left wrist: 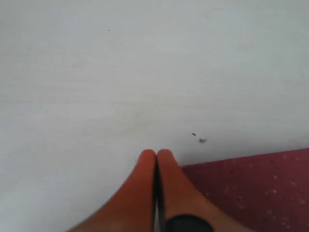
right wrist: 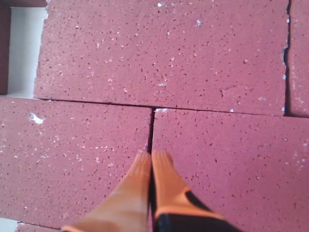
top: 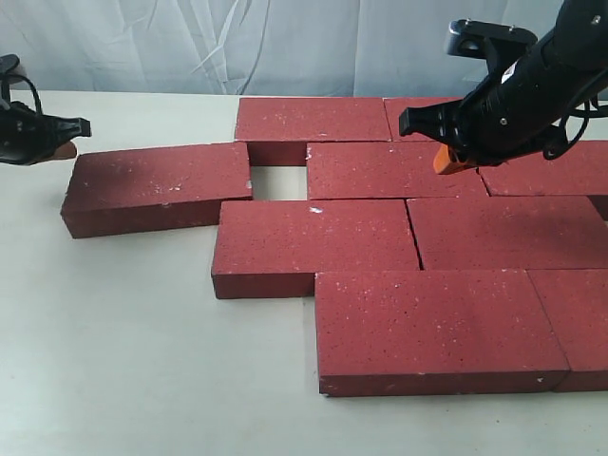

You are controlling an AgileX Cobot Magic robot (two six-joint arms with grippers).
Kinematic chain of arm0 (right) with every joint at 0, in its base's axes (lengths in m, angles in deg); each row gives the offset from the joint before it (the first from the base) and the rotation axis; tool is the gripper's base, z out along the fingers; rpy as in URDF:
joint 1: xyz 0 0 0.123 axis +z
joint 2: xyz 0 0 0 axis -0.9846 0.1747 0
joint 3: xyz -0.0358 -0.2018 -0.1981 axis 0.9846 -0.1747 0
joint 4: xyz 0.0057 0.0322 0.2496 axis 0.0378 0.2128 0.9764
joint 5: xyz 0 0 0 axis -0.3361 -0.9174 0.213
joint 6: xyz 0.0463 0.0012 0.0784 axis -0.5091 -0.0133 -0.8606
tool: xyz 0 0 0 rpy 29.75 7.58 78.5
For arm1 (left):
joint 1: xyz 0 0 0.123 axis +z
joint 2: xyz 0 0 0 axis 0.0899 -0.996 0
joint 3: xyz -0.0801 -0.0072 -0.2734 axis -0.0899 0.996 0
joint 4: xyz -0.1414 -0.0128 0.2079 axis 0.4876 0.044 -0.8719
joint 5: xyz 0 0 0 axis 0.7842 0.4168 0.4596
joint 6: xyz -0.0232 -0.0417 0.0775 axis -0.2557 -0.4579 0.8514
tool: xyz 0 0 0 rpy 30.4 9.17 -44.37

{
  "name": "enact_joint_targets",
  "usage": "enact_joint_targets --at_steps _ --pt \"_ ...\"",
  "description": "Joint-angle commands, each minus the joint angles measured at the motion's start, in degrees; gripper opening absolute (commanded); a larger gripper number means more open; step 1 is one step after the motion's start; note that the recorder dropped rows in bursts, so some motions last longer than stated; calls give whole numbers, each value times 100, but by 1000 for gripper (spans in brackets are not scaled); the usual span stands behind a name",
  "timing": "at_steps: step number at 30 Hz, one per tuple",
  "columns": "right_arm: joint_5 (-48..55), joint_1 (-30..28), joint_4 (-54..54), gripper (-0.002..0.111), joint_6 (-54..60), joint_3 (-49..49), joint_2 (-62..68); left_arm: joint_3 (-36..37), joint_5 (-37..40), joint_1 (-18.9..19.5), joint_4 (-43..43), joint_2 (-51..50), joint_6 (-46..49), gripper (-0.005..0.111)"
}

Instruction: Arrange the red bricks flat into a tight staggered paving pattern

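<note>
Rightmost red bricks (top: 581,328) partly off-frame

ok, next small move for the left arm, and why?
Probably push the skewed brick inward toward the pattern with the shut left gripper until it meets the second-row brick. An open gap shows between them, and the gripper sits just off the skewed brick's outer end.

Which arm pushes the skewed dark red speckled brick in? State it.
Left, probably. The left gripper, shut, sits by the skewed dark red brick's outer end; the right gripper is over laid bricks.
</note>
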Motion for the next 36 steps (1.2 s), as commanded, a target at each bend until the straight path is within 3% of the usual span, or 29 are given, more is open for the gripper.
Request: enact_joint_targets --at_steps 1,7,15,18,25,36 --pt "-77 -21 -59 -1 33 -28 -47 -19 -87 156 -200 140 33 0" --pt "-77 -21 -59 -1 33 -28 -47 -19 272 448 -593 525 -550 0" --pt "-77 -21 -12 -1 33 -28 -47 -19 992 520 -3127 575 -3340 0" --pt "-77 -21 -12 -1 33 -28 -47 -19 1123 520 -3684 561 -4009 0" --pt "-77 -21 79 -1 33 -28 -47 -19 1203 292 -3755 492 -4133 0" --pt "-67 -21 76 -1 33 -28 -47 -19 95 -473 -3719 52 -4039 0"
